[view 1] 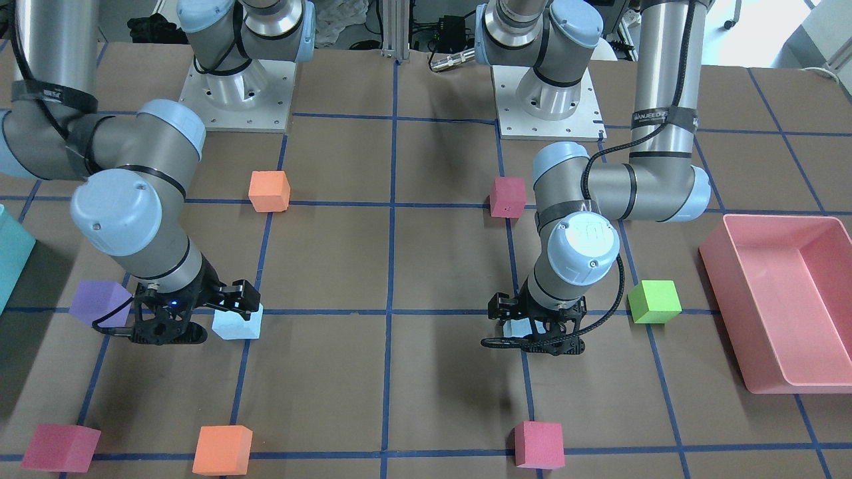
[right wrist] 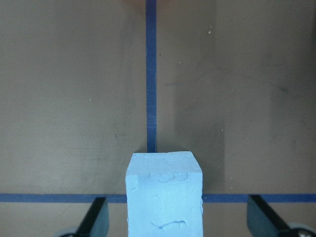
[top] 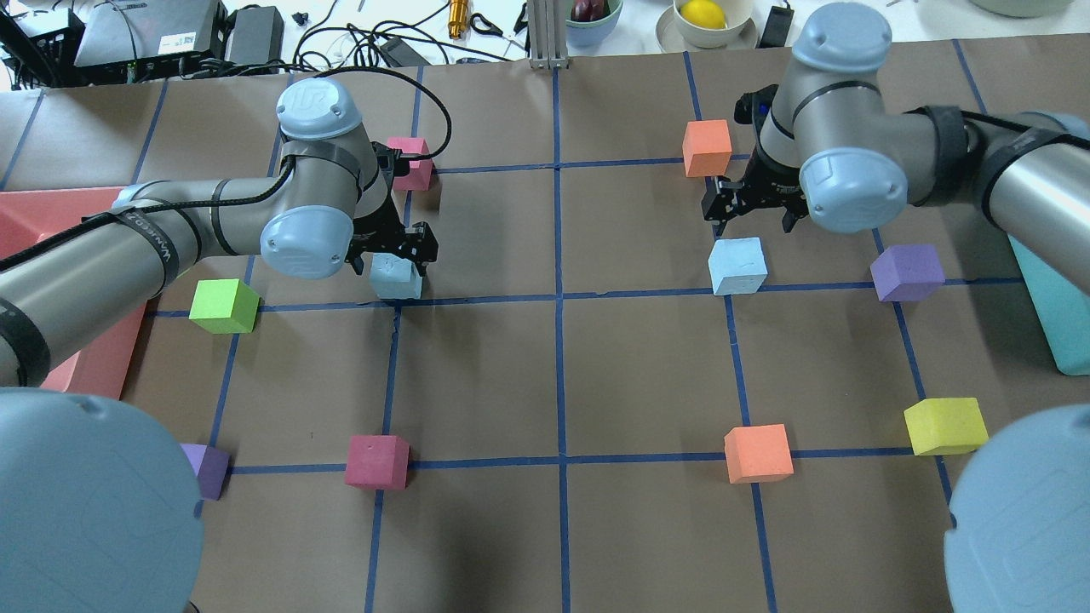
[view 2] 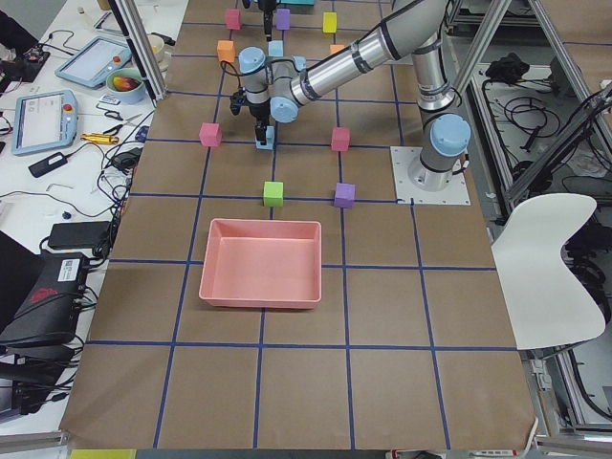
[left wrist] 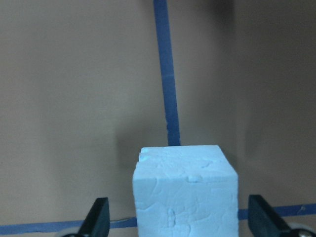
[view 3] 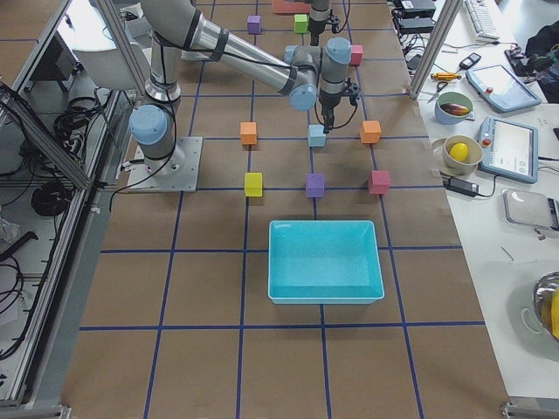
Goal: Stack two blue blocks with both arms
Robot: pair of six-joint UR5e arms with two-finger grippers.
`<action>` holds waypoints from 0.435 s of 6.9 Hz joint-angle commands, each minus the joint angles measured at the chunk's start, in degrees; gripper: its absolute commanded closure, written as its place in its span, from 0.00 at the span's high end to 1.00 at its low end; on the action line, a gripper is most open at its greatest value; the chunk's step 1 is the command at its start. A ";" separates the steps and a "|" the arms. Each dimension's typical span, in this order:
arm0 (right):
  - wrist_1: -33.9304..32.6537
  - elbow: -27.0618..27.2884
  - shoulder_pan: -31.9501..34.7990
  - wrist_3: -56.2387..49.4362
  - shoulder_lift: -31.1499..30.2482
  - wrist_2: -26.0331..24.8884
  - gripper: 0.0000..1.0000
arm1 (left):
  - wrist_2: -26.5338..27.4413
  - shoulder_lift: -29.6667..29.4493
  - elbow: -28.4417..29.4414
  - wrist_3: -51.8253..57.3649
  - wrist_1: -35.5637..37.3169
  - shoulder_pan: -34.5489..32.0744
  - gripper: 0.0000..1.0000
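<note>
Two pale blue blocks rest on the brown paper. One blue block (top: 396, 277) lies under my left gripper (top: 390, 253). The left wrist view shows this block (left wrist: 185, 192) between the open fingers (left wrist: 98, 219), with a gap on each side. In the front view it (view 1: 514, 328) is mostly hidden by the left gripper (view 1: 532, 329). The other blue block (top: 737, 266) lies under my right gripper (top: 754, 214), which is open and hangs over it. The right wrist view shows that block (right wrist: 164, 195) between spread fingers (right wrist: 96, 217), not touching them. It also shows in the front view (view 1: 237, 324).
A purple cube (top: 908, 272) and an orange cube (top: 707, 146) sit near the right gripper. A green cube (top: 223, 305) and a red cube (top: 411, 162) sit near the left one. A pink bin (view 1: 722, 293) and a teal bin (top: 1052, 315) stand at the table's ends. Several more cubes lie along the near row.
</note>
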 commanded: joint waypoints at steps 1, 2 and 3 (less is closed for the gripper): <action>-6.83 4.04 0.01 -0.84 1.35 0.46 1.00 | -0.17 -0.55 0.29 -1.02 0.60 0.00 0.74; -6.75 4.21 0.01 -0.84 1.88 0.54 1.00 | -0.34 -0.90 0.21 -0.92 2.69 0.00 0.63; -6.92 4.30 0.01 -0.84 2.32 0.54 1.00 | -0.26 -1.16 -0.23 -0.83 2.89 0.00 0.55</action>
